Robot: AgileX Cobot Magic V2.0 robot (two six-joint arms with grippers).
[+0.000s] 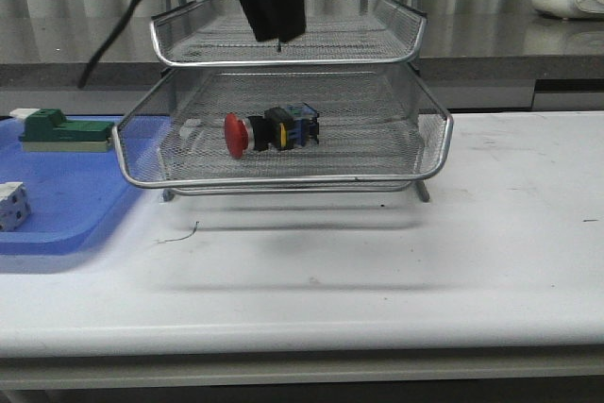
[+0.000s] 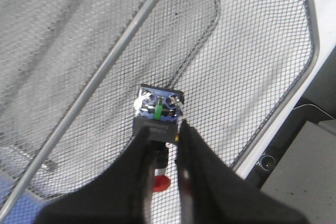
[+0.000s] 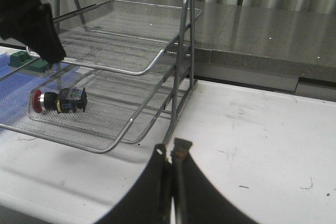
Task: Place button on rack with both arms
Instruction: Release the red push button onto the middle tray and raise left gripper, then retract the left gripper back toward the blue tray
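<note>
Starting nearest you, the bare white table fronts the scene, and your right gripper is held high over it beside the rack, fingers pressed together on nothing; parked there, it keeps clear of the trays. Next comes the rack's lower tray, where the button lies on its side on the mesh, red head toward the blue tray at the left. That puts it where the task wants it, by my reading. Above it, your left gripper hangs in front of the upper tray, looking straight down on the button's blue block end. Its fingers stand only a little apart with nothing between them, so it reads as released. Farther left, the green component sits on the blue tray, out of the way.
</note>
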